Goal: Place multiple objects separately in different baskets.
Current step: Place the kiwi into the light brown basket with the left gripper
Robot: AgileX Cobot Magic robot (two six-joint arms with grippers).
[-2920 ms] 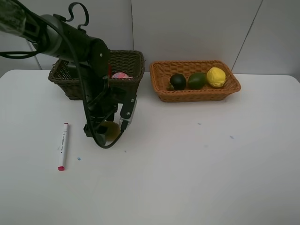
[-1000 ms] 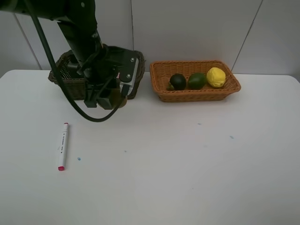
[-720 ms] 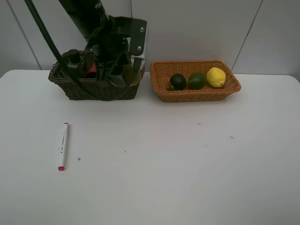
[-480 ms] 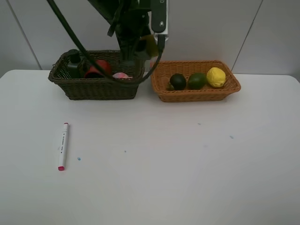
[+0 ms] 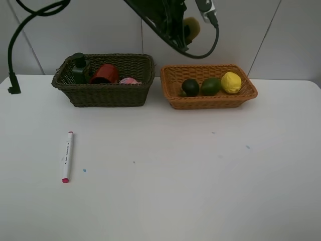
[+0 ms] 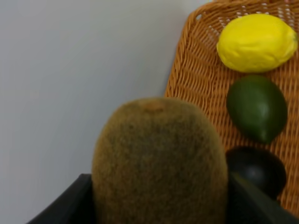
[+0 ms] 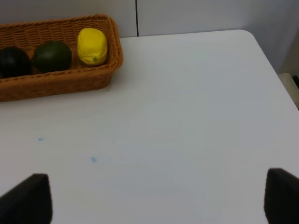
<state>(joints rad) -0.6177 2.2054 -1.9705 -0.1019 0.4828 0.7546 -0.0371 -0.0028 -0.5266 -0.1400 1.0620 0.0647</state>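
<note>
My left gripper is shut on the brown kiwi and holds it high above the far left end of the light orange-tan basket. That basket holds a dark round fruit, a green avocado and a yellow lemon. The left wrist view shows the kiwi between dark fingers, over the basket. The dark olive-brown basket holds the pump bottle, red cup and pink bottle. The white marker lies on the table. My right gripper is open and empty.
The white table runs wide in front of both baskets, with small blue specks. A grey wall stands right behind the baskets. The right wrist view shows the table's far right corner and the orange basket.
My left gripper lifted the kiwi off the table, carried it up over the dark basket and on to the right, above the orange basket's left end. The marker has not moved.
</note>
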